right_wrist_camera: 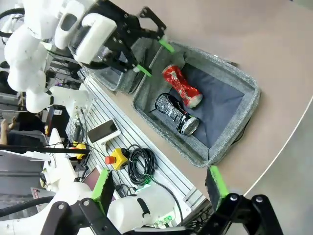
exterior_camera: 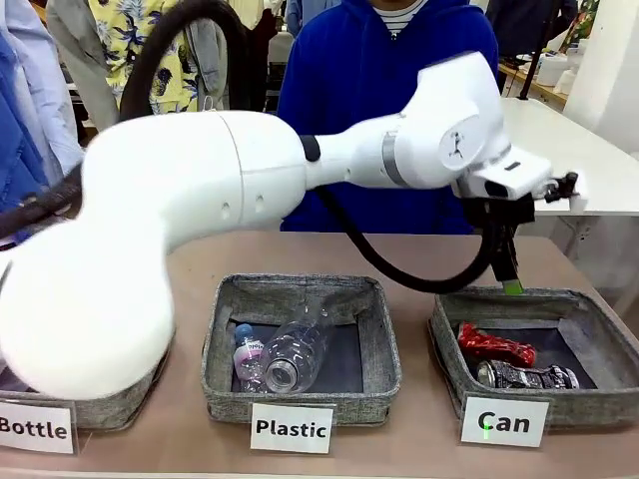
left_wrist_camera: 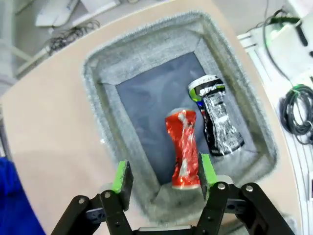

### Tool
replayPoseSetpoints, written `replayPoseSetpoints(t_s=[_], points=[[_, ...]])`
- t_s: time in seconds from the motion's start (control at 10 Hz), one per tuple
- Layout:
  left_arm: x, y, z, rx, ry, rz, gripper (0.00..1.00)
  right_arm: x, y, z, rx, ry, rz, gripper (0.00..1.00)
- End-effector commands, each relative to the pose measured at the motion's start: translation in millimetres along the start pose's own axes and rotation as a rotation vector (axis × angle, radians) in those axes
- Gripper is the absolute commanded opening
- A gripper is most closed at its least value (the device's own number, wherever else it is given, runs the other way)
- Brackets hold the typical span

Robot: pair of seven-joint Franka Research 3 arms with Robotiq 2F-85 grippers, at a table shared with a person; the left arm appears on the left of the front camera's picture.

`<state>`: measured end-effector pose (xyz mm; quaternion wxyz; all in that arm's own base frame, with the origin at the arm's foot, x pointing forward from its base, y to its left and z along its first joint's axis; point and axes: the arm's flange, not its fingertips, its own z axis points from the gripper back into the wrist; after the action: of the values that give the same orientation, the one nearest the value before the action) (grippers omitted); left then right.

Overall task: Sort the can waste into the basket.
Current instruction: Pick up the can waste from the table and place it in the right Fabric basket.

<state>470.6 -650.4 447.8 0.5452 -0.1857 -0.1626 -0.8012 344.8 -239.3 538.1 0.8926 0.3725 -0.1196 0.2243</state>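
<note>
Left gripper [left_wrist_camera: 164,177]: low centre of the left wrist view; jaws spread with nothing between the pads; it hangs over the near wall of the basket; in the front view it sits at upper right, above the basket's far rim; one green pad looks close beside the red can's end, though whether they touch I cannot tell.
Red can [left_wrist_camera: 183,149]: lying on the dark lining just above the pads, centre-low in the left wrist view; crushed at the waist; already inside the basket.
Silver can [left_wrist_camera: 218,116]: right of the red one, touching or nearly so along their length; also inside.
Basket [exterior_camera: 454,364]: lower right of the front view, "Can" label on its near wall; both cans rest within, so the sort looks done.
Risk, snag: if the arm lifts away on a slant, a pad could catch the soft fabric wall and drag or tip the basket.
Risk, nudge: a sideways move could clip the red can and roll it against the silver one; the walls are shallow, so a hard knock might send a can over the rim.
Right gripper [right_wrist_camera: 157,182]: bottom of the right wrist view; jaws wide apart, empty; well clear of the basket; collision with the left arm seems the only hazard if it reaches in.
Person [exterior_camera: 384,60]: top centre of the front view, behind the table; hands hidden.
</note>
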Motion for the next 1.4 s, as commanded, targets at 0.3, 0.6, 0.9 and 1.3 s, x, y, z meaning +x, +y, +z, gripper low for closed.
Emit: replayPoseSetpoints(t_s=[0.3, 0.6, 0.9, 1.3], points=[[-99.8, -108.6, 120.0, 0.082, 0.012, 0.232, 0.70, 103.7, 10.1, -64.6, 0.114, 0.023, 0.153, 1.00], [-185.8, -183.2, 200.8, 0.132, -0.166, 0.691, 0.70, 165.4, 17.6, -144.4, 0.291, -0.054, 0.208, 1.00], [-275.9, -234.0, 278.5, -0.025, -0.470, 0.997, 0.70, 185.6, 34.9, -228.9, 0.442, -0.175, 0.211, 1.00], [-440.5, -269.3, 298.3, -0.042, -1.016, 1.298, 0.70, 198.0, 31.9, -253.1, 0.312, -0.284, 0.029, 1.00]])
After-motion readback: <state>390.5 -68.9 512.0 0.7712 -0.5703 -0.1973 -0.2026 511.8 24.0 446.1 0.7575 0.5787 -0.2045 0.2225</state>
